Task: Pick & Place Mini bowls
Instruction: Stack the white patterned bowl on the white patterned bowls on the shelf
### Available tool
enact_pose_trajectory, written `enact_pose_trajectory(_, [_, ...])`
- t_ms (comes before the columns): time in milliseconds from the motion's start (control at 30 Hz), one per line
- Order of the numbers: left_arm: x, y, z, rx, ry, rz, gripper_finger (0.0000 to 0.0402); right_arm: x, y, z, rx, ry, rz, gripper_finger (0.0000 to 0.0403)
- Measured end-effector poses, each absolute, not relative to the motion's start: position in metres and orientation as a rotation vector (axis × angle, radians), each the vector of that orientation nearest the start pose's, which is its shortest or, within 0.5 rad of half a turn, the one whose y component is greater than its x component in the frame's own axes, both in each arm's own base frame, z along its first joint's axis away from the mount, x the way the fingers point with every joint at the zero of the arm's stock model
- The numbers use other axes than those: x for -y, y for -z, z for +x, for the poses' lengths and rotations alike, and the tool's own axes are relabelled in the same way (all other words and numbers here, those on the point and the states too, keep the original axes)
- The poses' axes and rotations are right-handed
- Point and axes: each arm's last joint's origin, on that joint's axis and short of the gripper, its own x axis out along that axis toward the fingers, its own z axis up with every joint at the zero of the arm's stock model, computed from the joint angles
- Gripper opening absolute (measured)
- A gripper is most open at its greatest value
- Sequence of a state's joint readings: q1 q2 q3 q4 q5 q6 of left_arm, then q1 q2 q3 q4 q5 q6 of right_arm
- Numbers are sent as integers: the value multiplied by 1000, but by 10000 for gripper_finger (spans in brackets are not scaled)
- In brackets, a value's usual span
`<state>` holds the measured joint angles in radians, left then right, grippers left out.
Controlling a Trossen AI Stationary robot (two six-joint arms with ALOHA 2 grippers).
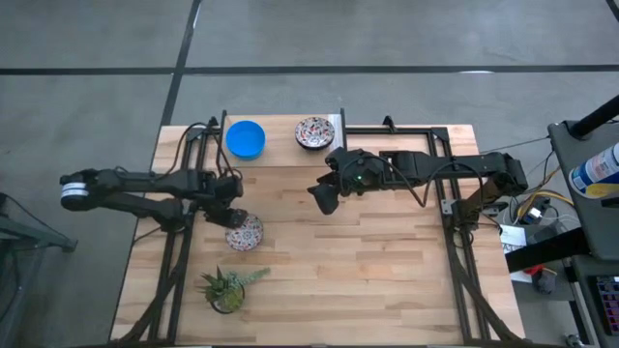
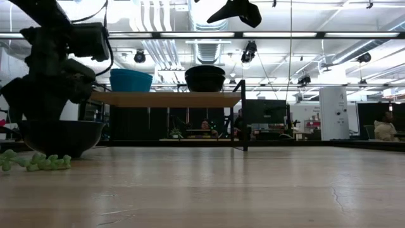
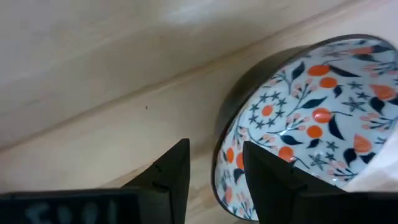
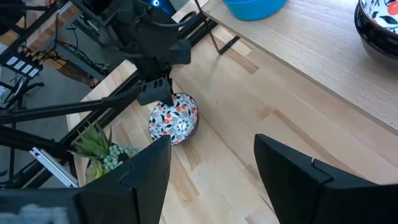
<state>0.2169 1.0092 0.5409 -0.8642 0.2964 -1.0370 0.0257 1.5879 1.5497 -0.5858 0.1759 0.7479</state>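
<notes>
The left gripper (image 1: pixel 235 218) has its fingers (image 3: pixel 273 174) set over the rim of a patterned bowl (image 1: pixel 244 233), one finger inside and one outside, not yet squeezed. The bowl sits on the surface (image 1: pixel 368 271), just past a green plant (image 1: pixel 228 287). The right gripper (image 1: pixel 325 198) hangs with its fingers apart over bare wood. A blue bowl (image 1: pixel 246 138) and another patterned bowl (image 1: pixel 314 132) sit on the shelf (image 1: pixel 280 150) at the far edge.

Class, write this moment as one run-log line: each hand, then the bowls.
left hand: astride patterned bowl rim | right hand: open, mid-table, empty | shelf: blue bowl, second patterned bowl
</notes>
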Motion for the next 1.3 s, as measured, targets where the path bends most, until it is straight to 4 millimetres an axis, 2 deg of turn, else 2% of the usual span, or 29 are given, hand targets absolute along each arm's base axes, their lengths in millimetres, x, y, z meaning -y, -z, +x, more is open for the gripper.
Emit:
enact_pose_trajectory(200, [-22, -166, 142, -1246, -652, -1240, 119, -4, -362, 350, -535, 369, 659, 226])
enact_pose_trajectory(433, [-23, -165, 147, -1187, -626, -1260, 16, -4, -362, 350, -535, 371, 659, 226])
enact_pose_trajectory(600, [-26, -174, 159, -1068, -587, -1291, 8, -4, -362, 350, -533, 374, 669, 226])
enact_pose_trajectory(767, [-27, -199, 174, -942, -555, -1270, 5, -4, -362, 350, -526, 390, 726, 226])
enact_pose_trajectory(1033, [-32, -266, 197, -712, -510, -1205, 5, -4, -360, 349, -520, 432, 845, 226])
enact_pose_trajectory(1200, [-35, -292, 211, -683, -496, -1166, 4, -4, -360, 349, -515, 439, 870, 226])
enact_pose_trajectory(1300, [-35, -301, 219, -723, -498, -1126, 4, -4, -360, 348, -516, 450, 893, 226])
